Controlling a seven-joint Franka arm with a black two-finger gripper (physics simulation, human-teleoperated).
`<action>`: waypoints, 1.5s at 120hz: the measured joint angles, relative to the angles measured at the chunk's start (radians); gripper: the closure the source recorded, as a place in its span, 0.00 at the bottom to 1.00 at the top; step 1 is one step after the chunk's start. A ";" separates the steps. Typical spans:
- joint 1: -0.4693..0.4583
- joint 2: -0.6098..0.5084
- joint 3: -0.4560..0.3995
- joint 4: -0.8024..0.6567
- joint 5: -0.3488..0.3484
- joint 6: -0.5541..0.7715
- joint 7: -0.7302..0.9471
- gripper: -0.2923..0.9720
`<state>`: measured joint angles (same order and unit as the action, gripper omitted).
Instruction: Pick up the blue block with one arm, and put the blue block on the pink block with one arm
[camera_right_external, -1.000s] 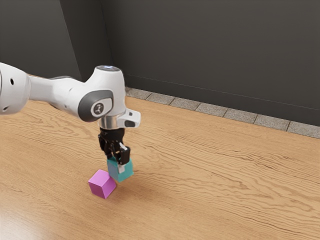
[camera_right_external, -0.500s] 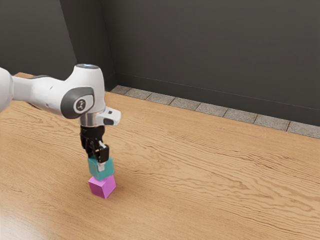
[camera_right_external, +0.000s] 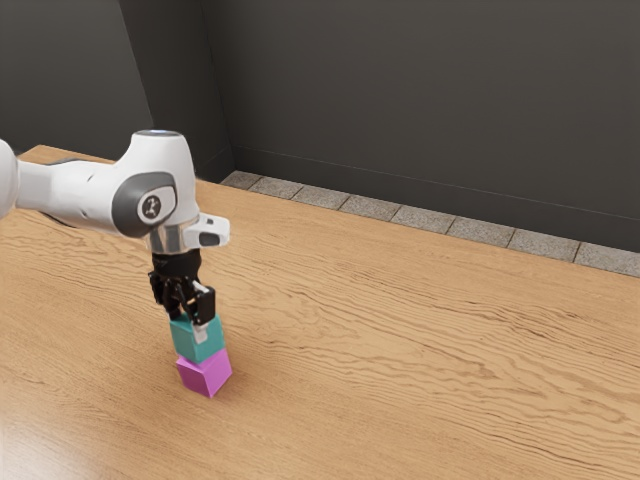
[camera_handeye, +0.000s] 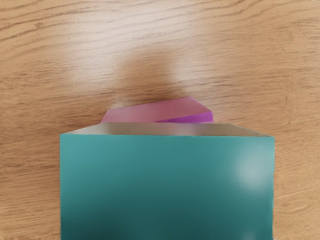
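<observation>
The blue block (camera_right_external: 198, 341), teal in colour, sits directly on top of the pink block (camera_right_external: 205, 374) on the wooden table. My gripper (camera_right_external: 190, 322) comes down from above and is shut on the blue block, its black fingers on two sides of the block's upper part. In the wrist view the blue block (camera_handeye: 167, 185) is large just under my hand. A corner of the pink block (camera_handeye: 160, 112) peeks out from beneath it.
The wooden table (camera_right_external: 420, 340) stretches wide to the exterior view's right of the stack. A grey tiled strip (camera_right_external: 430, 218) runs along the table's far edge below a dark wall.
My arm carried the blue block toward the exterior view's left and lowered it from beside the pink block onto its top.
</observation>
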<state>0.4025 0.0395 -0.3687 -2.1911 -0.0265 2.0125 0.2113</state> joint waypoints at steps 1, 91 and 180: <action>0.002 0.000 0.000 0.000 0.000 0.000 -0.001 0.54; 0.006 0.012 0.001 -0.004 -0.025 0.006 -0.072 0.42; -0.151 -0.070 -0.003 0.478 0.085 -0.216 0.146 0.24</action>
<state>0.2512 -0.0308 -0.3719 -1.7127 0.0588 1.7962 0.3577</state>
